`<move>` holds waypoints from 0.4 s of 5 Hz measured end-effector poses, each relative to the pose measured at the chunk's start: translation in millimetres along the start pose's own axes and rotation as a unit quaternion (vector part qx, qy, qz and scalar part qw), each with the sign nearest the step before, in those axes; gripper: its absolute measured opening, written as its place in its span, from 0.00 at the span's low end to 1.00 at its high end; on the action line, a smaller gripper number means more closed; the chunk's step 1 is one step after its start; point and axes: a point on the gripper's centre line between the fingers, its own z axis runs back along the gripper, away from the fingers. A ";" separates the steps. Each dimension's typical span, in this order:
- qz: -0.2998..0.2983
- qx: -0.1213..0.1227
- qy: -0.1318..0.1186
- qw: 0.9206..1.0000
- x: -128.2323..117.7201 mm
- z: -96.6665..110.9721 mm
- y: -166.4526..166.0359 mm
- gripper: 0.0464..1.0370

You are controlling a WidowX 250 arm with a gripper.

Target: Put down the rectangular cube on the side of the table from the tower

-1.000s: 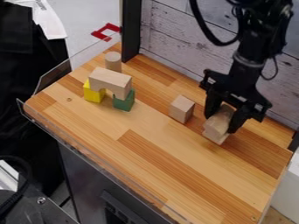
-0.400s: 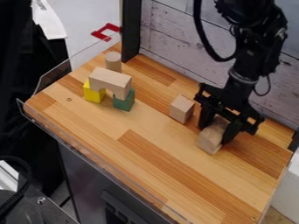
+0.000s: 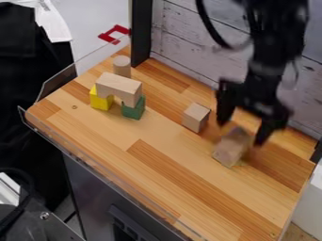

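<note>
The black gripper (image 3: 240,132) hangs at the right side of the table, open, with its fingers spread to either side of the upper end of a rectangular wooden block (image 3: 231,148). That block rests on the table (image 3: 170,164), and a gap shows between it and the right finger. A second plain wooden block (image 3: 196,117) stands to the left of the gripper. Farther left, an arch-shaped wooden block (image 3: 119,88) lies across a yellow block (image 3: 100,99) and a green block (image 3: 133,108).
A wooden cylinder (image 3: 122,66) stands behind the arch at the table's back left. The whitewashed plank wall (image 3: 189,42) rises behind the table, with a black post (image 3: 141,33) at its left. A clear rim (image 3: 94,162) runs along the front left edge.
The gripper first moved down and left with the rectangular block between its fingers. Since then its fingers have spread, leaving the block on the table.
</note>
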 end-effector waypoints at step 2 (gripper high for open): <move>0.062 0.011 -0.033 0.997 5.7 44.5 42.9 0.96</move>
